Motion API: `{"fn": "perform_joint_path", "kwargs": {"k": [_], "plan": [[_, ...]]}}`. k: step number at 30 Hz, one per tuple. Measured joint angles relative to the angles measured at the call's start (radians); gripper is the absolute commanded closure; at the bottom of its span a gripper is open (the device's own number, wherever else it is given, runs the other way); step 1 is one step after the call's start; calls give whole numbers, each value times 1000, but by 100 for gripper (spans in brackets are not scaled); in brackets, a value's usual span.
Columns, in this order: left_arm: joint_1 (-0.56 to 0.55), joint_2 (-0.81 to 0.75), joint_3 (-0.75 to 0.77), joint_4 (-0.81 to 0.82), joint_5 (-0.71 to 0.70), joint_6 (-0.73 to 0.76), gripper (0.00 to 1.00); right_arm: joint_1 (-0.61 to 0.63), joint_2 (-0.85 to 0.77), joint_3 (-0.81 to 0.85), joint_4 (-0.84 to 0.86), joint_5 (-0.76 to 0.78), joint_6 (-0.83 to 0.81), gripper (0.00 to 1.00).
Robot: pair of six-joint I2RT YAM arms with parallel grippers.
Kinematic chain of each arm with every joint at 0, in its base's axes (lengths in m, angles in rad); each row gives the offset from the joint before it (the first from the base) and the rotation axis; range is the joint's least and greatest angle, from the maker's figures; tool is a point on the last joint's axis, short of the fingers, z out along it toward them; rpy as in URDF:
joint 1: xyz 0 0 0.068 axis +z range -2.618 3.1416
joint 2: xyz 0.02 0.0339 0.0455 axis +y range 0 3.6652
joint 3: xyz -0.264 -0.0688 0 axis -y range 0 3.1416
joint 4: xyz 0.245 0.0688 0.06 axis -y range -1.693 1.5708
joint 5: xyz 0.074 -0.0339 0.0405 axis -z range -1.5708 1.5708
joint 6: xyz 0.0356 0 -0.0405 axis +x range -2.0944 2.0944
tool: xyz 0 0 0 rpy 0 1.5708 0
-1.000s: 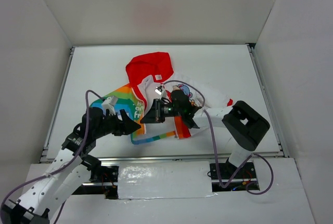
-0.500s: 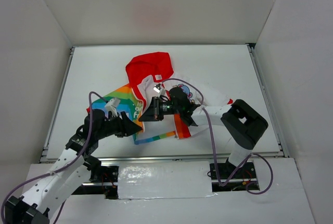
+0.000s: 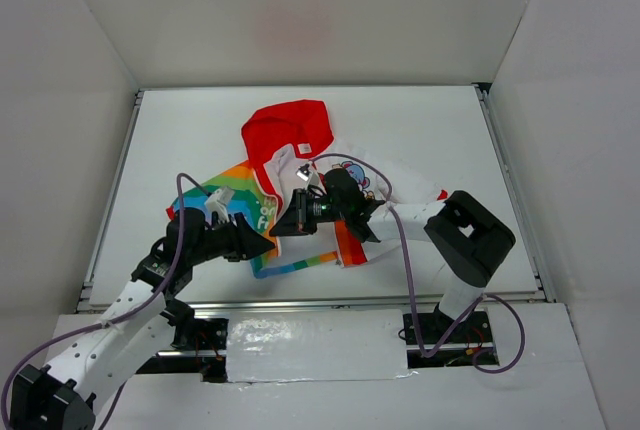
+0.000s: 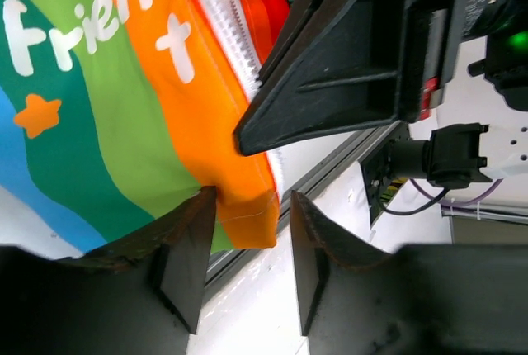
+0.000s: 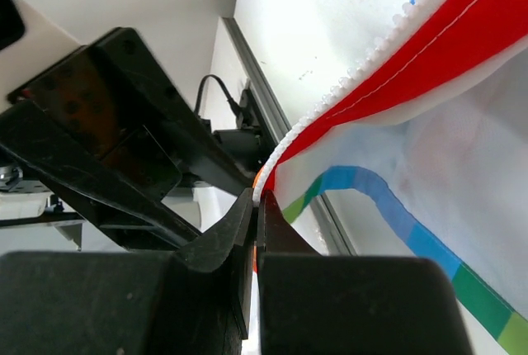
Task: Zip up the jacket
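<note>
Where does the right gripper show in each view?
Top external: right gripper at centre, at the jacket's near hem.
Left wrist: gripper at upper right, beside the orange stripe.
Right wrist: bottom centre, shut on the white zipper teeth.
Shared landmark: those zipper teeth, in both wrist views.

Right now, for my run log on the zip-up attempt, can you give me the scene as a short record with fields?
jacket: lying open on the table, red hood toward the far side
left claw: jaws apart, straddling the orange bottom corner of the rainbow panel
right claw: shut on the jacket's red zipper edge
zipper teeth: bare along the held edge, not joined
task: not yet zipped
</note>
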Motion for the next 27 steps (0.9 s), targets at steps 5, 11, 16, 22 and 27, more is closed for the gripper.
{"fn": "perform_joint_path", "kwargs": {"k": [5,11,16,22,27], "plan": [[0,19,0,26,3,-2,54,2,0,0,-29,14,-12,100],[-5,51,-7,56,14,-19,40,5,0,8,-65,35,-16,100],[-7,52,-7,45,8,-19,40,5,0,27,-88,50,-18,100],[-15,68,-23,53,6,-21,46,5,1,47,-100,53,-18,100],[-18,75,-31,72,7,-22,54,6,2,48,-103,53,-18,100]]}}
